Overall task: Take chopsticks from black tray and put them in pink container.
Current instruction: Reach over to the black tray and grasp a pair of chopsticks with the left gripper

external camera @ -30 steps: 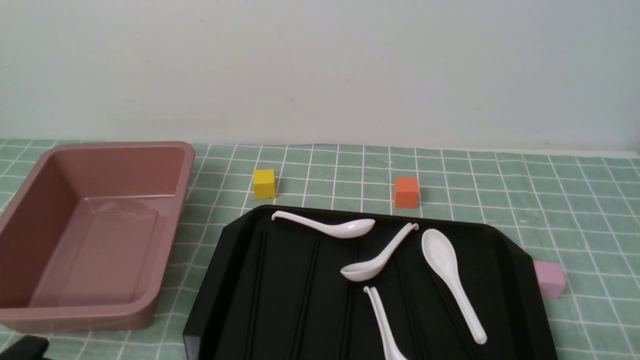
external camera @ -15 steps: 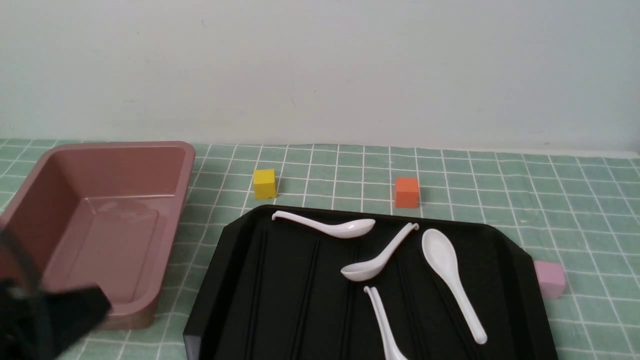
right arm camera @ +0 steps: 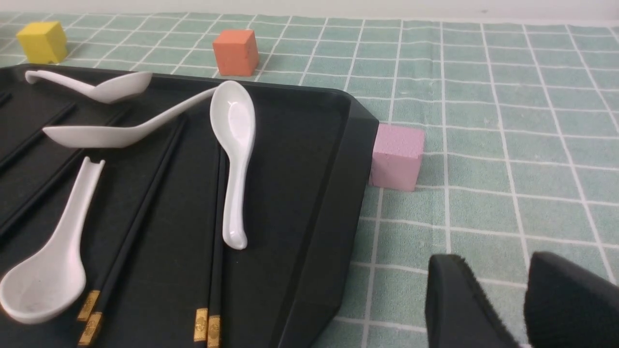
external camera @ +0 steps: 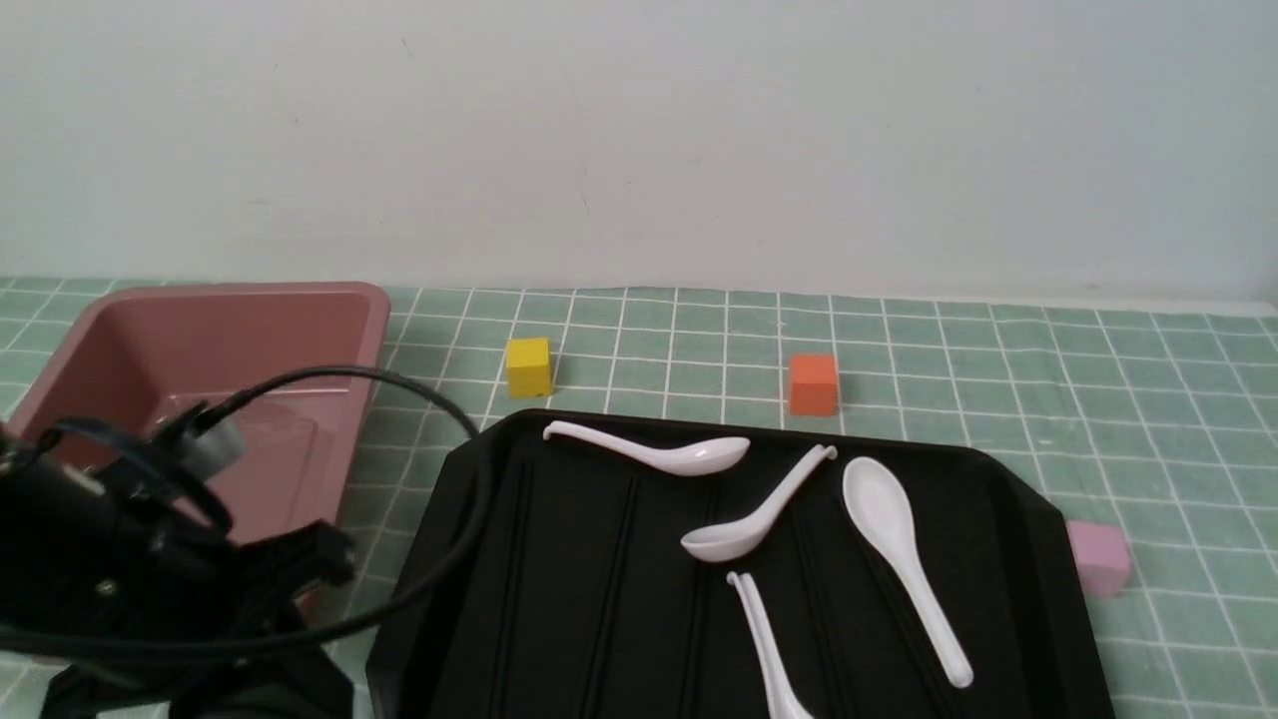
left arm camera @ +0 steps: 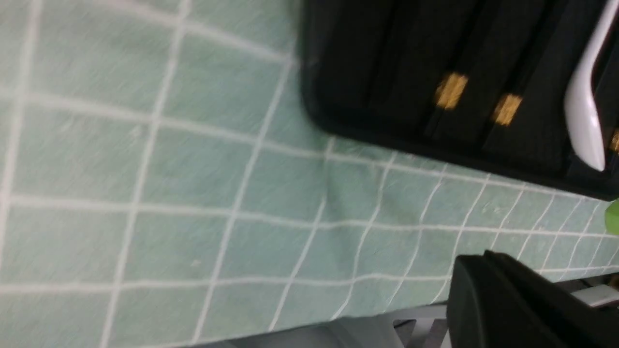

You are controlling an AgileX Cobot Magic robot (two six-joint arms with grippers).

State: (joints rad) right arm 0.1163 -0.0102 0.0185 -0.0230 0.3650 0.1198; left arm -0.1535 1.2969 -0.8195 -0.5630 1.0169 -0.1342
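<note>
Several thin black chopsticks (right arm camera: 216,232) with gold bands lie along the ribs of the black tray (external camera: 559,559), partly under the white spoons. Their gold ends (left arm camera: 450,91) show in the left wrist view near the tray's corner (left arm camera: 348,63). The pink container (external camera: 329,320) stands empty left of the tray. My left arm (external camera: 130,569) hangs in front of its near half. The left gripper (left arm camera: 476,263) is over the cloth beside the tray's corner, fingers together and holding nothing. My right gripper (right arm camera: 493,263) is slightly open and empty over the cloth, to the right of the tray (right arm camera: 300,193).
Several white spoons (external camera: 699,456) lie in the tray. A yellow cube (external camera: 527,366) and an orange cube (external camera: 812,384) sit behind it. A pale-pink cube (external camera: 1097,557) touches its right rim. The left arm's cable (external camera: 439,399) arcs over the tray's left corner. The cloth's front edge (left arm camera: 290,333) is close by.
My left arm has moved in from the lower left corner and now covers the near part of the pink container. Tray, spoons and cubes have not moved.
</note>
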